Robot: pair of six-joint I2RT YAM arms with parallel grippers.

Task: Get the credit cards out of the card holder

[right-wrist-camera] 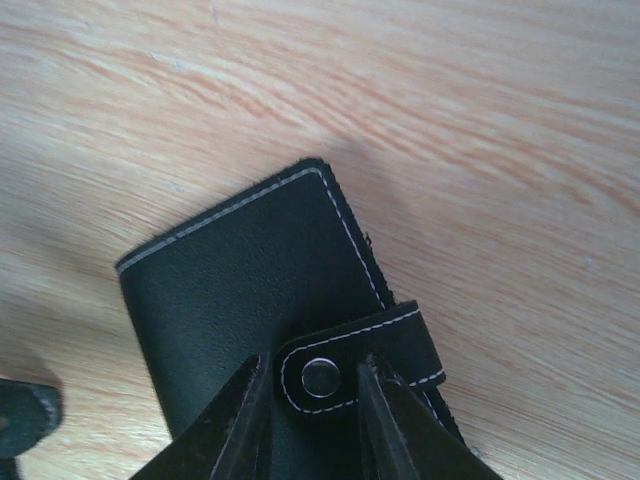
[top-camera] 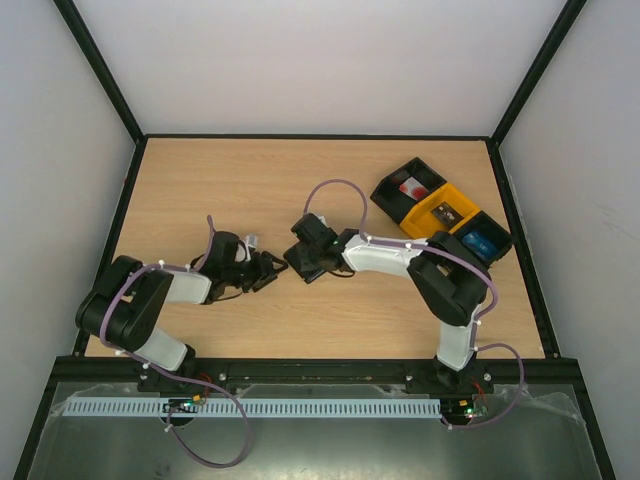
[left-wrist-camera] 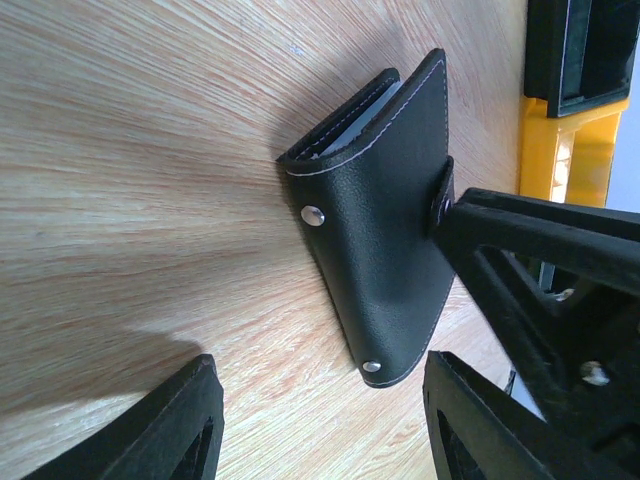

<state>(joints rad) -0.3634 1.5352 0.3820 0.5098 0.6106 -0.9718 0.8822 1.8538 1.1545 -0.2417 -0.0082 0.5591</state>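
Note:
The black card holder (left-wrist-camera: 385,250) is closed, its snap strap (right-wrist-camera: 350,370) fastened, and it lies flat on the wooden table. Pale inner leaves (left-wrist-camera: 352,128) show at its open end; no credit cards can be made out. My right gripper (right-wrist-camera: 312,385) is part open at the strap tab, one finger on each side of the metal snap (right-wrist-camera: 320,377). In the left wrist view a right finger (left-wrist-camera: 520,240) presses at the strap. My left gripper (left-wrist-camera: 320,425) is open, just short of the holder's lower corner, with nothing between its fingers. From above, both grippers (top-camera: 270,268) (top-camera: 300,262) meet mid-table.
A row of open bins stands at the back right: a black one (top-camera: 410,185) with a red-marked item, a yellow one (top-camera: 440,212), and a black one (top-camera: 485,240) with a blue item. The yellow bin (left-wrist-camera: 560,150) lies well beyond the holder.

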